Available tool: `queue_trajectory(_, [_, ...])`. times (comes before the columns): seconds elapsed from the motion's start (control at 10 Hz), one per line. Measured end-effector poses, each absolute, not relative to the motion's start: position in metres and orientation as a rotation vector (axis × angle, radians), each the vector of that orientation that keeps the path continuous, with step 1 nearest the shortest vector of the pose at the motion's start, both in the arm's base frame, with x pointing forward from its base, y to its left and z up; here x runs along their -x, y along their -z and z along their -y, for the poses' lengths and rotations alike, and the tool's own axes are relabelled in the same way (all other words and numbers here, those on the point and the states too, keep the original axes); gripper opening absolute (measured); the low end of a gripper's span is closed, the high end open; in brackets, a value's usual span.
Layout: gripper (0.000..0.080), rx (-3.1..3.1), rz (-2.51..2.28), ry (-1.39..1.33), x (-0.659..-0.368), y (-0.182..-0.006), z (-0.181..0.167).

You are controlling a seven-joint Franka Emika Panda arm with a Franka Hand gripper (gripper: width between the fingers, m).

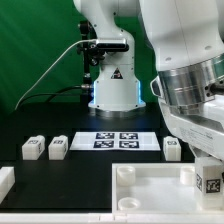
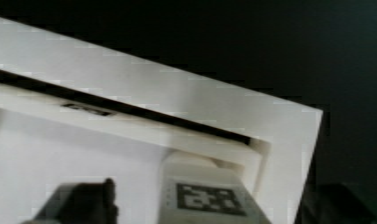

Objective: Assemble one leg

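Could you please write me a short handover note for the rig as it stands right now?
Gripper: at one leg by the tabletop's corner on the exterior view's right; whether the fingers clamp it cannot be told.
Other legs: two to the marker board's left in the exterior view, one to its right, loose on the table.
Done: one leg stands upright in a corner socket.
Left: finish screwing this leg in.

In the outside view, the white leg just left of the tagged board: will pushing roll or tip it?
The leg probably slides, not rolls: blocky, flat-sided. Tipping seems unlikely: it sits squat. Likely stiff: hard-looking plastic.
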State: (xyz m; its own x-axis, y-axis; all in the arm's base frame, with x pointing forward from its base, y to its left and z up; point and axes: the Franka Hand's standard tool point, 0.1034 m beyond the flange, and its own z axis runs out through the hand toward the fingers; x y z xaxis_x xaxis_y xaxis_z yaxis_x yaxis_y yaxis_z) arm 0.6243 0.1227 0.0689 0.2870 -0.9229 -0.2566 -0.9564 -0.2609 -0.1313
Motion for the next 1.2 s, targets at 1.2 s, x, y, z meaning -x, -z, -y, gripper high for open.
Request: queue_trajectory(1.2, [0.0393, 2.985, -0.068, 0.02, -0.625, -0.067, -0.11])
